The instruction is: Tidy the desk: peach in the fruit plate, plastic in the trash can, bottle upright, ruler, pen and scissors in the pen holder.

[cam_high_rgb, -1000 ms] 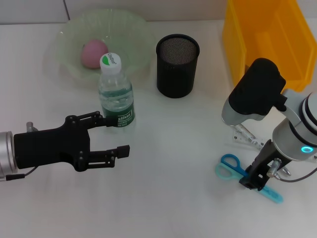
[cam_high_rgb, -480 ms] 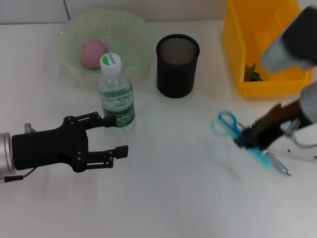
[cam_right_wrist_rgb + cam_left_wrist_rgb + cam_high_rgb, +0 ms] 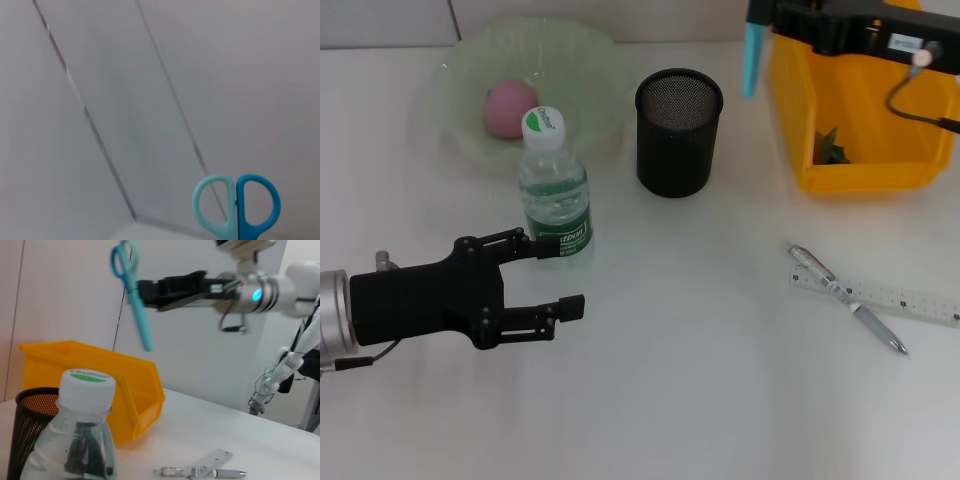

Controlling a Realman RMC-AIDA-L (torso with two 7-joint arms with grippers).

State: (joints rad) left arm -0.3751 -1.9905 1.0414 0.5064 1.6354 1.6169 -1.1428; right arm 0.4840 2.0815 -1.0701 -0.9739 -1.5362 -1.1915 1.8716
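Blue scissors [image 3: 751,60] hang point-down in your right gripper [image 3: 790,18], held high beside the back edge of the yellow bin [image 3: 900,160] and just to the right of the black mesh pen holder [image 3: 678,130]. The gripper is clamped on them near the pivot; from the left wrist view the scissors [image 3: 131,292] tilt slightly, handles up, blades closed. The right wrist view shows only the two handle loops [image 3: 235,205], one pale teal and one blue, against a grey wall.

Your left gripper [image 3: 545,275] hovers low over the white table [image 3: 700,380], just in front of the water bottle [image 3: 554,190], fingers apart and holding nothing. The upper finger tip lies close to the bottle's label; whether it touches is not clear. The bottle stands upright, white cap on.

The peach [image 3: 508,108] sits in the pale green fruit plate [image 3: 590,70], behind the bottle. A green scrap [image 3: 830,148] lies on the floor of the yellow bin.

On the table to your right, the pen [image 3: 845,298] lies diagonally across the near end of the clear ruler [image 3: 910,300], the two touching. Both are well apart from the pen holder.
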